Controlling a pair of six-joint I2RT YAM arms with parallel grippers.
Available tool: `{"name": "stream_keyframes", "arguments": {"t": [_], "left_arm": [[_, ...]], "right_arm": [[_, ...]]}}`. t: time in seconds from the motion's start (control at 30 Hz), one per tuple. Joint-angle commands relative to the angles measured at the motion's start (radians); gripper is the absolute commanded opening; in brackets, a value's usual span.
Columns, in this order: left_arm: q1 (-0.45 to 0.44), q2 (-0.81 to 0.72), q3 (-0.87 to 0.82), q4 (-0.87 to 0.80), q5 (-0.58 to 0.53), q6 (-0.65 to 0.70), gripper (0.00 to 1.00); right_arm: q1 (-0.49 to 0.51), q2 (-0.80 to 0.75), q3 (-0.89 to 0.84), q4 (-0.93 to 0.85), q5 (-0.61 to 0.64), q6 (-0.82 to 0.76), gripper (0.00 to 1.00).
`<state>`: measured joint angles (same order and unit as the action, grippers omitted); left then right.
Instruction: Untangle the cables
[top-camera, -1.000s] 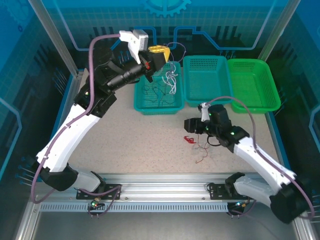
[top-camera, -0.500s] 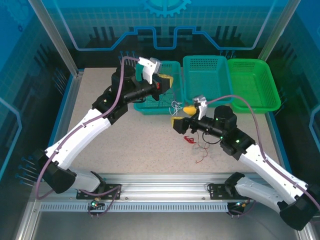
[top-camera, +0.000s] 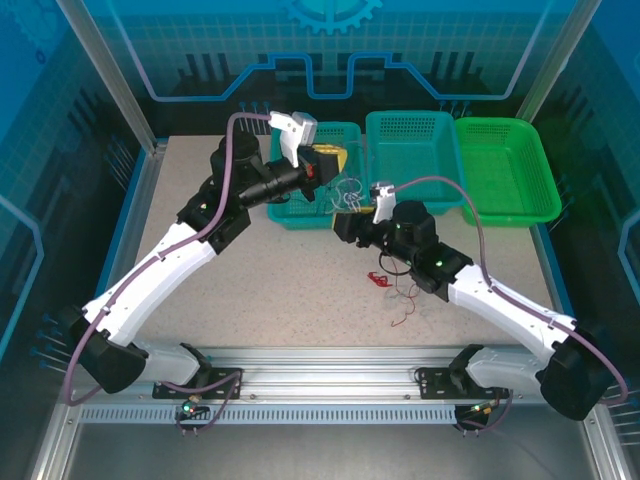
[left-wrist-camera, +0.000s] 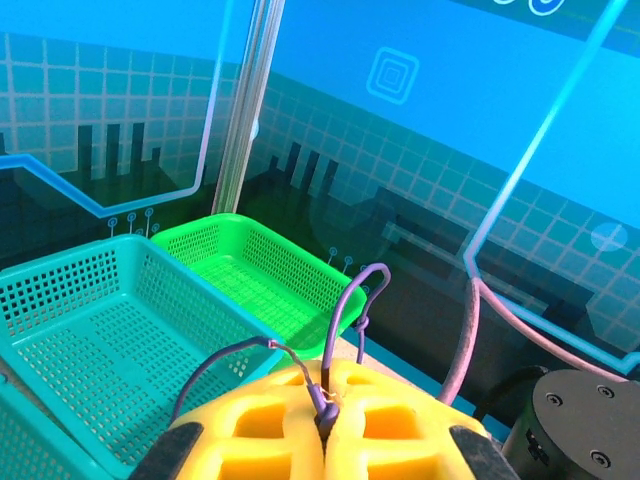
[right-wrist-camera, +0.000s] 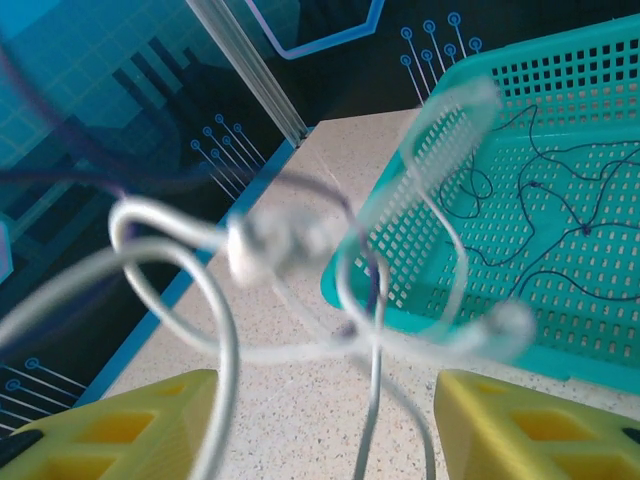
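Hanging in loose loops betw. the two tools, the whitish cables (top-camera: 346, 194) sit just above the front rim of the left teal basket (top-camera: 290, 218), off the table (top-camera: 250, 280). In the right wrist view they blur close to the lens, curling across the gap betw. the yellow fingers (right-wrist-camera: 120, 425).

Left tool (top-camera: 328, 163) is over that same basket, its fingers pressed together and clamped on a thin dark strand (left-wrist-camera: 340, 312), which arcs up out of the pinch in the left wrist view. Right tool (top-camera: 341, 224) is just in front of the basket, near the whitish loops, fingers apart w/ nothing pinched; the loops hang ahead of it, not gripped.

More dark cables (right-wrist-camera: 545, 215) lie spread on the perforated floor of the left teal basket. Red cables (top-camera: 385, 280), w/ a small red connector at one end, lie on the table near the right arm, well apart from the raised loops; one thin red strand trails toward the near edge.

Right of the left basket stand a second teal basket (top-camera: 412, 165) and a green basket (top-camera: 505, 170), side by side.
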<state>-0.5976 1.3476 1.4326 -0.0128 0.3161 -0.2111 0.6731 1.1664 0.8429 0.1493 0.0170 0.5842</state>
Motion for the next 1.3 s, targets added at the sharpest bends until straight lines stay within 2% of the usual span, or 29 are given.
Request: {"name": "stream_keyframes", "arguments": {"t": [0.0, 0.07, 0.13, 0.17, 0.23, 0.33, 0.43, 0.53, 0.73, 0.8, 0.9, 1.03, 1.1, 1.13, 1.2, 1.27], "left_arm": [[0.002, -0.032, -0.026, 0.032, 0.031, -0.013, 0.0], [0.002, -0.03, -0.028, 0.03, 0.033, -0.014, 0.0], [0.002, -0.028, -0.028, 0.031, 0.035, -0.014, 0.0], [0.001, -0.027, -0.028, 0.032, 0.032, -0.015, 0.0], [0.002, -0.029, -0.022, 0.035, 0.012, -0.013, 0.0], [0.011, -0.039, 0.004, 0.041, -0.058, -0.024, 0.0], [0.041, -0.051, 0.063, 0.068, -0.112, -0.084, 0.0], [0.06, -0.052, 0.137, 0.072, -0.136, -0.086, 0.0], [0.101, -0.011, 0.285, 0.047, -0.169, -0.091, 0.0], [0.121, 0.011, 0.322, 0.031, -0.168, -0.098, 0.0], [0.128, 0.025, 0.323, 0.044, -0.161, -0.106, 0.0], [0.13, 0.029, 0.305, 0.058, -0.162, -0.113, 0.0], [0.138, 0.031, 0.303, 0.069, -0.163, -0.12, 0.0], [0.143, 0.033, 0.306, 0.071, -0.163, -0.124, 0.0], [0.15, 0.036, 0.307, 0.082, -0.159, -0.139, 0.0], [0.152, 0.038, 0.303, 0.086, -0.153, -0.146, 0.0]], "right_arm": [[-0.003, 0.006, 0.069, 0.052, -0.029, -0.014, 0.64], [-0.004, 0.004, 0.076, 0.042, -0.031, -0.023, 0.65], [-0.007, 0.007, 0.075, 0.04, -0.016, -0.012, 0.54], [-0.013, 0.009, 0.076, 0.032, -0.014, -0.006, 0.47], [-0.021, 0.016, 0.083, -0.005, -0.014, -0.001, 0.27], [-0.021, 0.008, 0.068, -0.082, 0.015, -0.018, 0.0], [-0.02, -0.026, -0.02, -0.149, 0.125, -0.026, 0.0], [-0.034, -0.055, -0.118, -0.184, 0.184, -0.01, 0.0], [-0.069, -0.076, -0.232, -0.235, 0.187, 0.032, 0.01], [-0.075, -0.079, -0.245, -0.243, 0.172, 0.03, 0.05], [-0.08, -0.079, -0.253, -0.24, 0.149, 0.02, 0.0], [-0.083, -0.088, -0.249, -0.255, 0.139, 0.005, 0.0], [-0.086, -0.094, -0.246, -0.269, 0.144, 0.0, 0.09], [-0.088, -0.097, -0.247, -0.271, 0.135, -0.005, 0.09], [-0.095, -0.102, -0.254, -0.261, 0.103, -0.023, 0.0], [-0.098, -0.107, -0.257, -0.259, 0.088, -0.027, 0.0]]}}
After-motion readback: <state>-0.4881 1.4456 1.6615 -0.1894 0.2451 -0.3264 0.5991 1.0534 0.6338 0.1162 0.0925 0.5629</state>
